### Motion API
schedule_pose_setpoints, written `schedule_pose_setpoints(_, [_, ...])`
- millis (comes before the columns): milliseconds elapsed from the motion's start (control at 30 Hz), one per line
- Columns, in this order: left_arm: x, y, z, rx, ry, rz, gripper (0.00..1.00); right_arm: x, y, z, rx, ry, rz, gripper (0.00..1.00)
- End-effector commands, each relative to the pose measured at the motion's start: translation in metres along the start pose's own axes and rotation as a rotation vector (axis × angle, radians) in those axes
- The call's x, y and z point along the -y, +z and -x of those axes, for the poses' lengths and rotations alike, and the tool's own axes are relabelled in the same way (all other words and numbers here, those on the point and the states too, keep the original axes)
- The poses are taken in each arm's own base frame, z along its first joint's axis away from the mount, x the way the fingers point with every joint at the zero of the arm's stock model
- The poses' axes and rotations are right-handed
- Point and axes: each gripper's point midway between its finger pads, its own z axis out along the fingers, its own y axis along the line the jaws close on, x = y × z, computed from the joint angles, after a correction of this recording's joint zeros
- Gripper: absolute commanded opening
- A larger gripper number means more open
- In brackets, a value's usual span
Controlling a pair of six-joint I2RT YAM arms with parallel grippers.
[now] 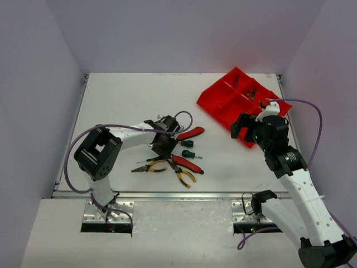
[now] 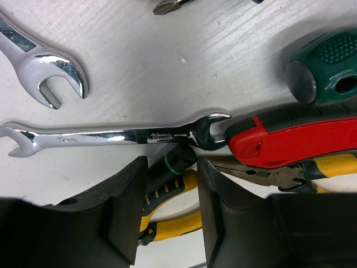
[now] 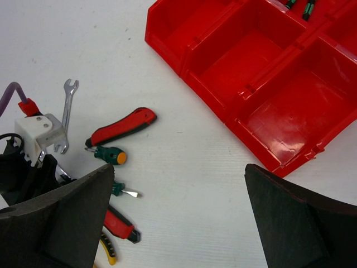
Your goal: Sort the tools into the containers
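Tools (image 1: 173, 159) are lying in a heap, with the tray (image 1: 223, 103) at their two o'clock. Left claw (image 2: 170, 181) is straddling a black handle (image 2: 174, 163) atop yellow pliers (image 2: 167, 223), a wrench (image 2: 111, 135) at its twelve o'clock; whether it is pinching cannot be told. Right claw (image 3: 178, 170) is hovering released and empty, tray at its one o'clock.
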Motion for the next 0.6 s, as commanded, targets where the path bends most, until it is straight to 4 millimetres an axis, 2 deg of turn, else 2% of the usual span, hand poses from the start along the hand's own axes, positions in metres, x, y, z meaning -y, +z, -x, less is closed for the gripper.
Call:
schedule_pose_setpoints(0, [-0.003, 0.002, 0.015, 0.043, -0.008, 0.04, 0.37, -0.005, 0.0, 0.009, 0.039, -0.007, 0.028, 0.99])
schedule_pose_setpoints(133, [-0.004, 0.004, 0.014, 0.04, -0.017, 0.048, 0.3, -0.006, 0.0, 0.008, 0.038, -0.007, 0.031, 0.99])
schedule_pose_setpoints(300, [-0.004, -0.002, 0.02, 0.065, -0.023, 0.052, 0.14, -0.006, -0.001, 0.01, 0.043, -0.004, 0.033, 0.99])
schedule_pose_setpoints(467, [-0.005, -0.019, 0.036, 0.135, -0.038, 0.064, 0.0, -0.008, -0.001, 0.011, 0.046, 0.001, 0.042, 0.99])
schedule_pose_setpoints(567, [-0.007, -0.034, 0.046, 0.184, -0.047, 0.079, 0.0, -0.01, 0.0, 0.01, 0.042, 0.006, 0.052, 0.99])
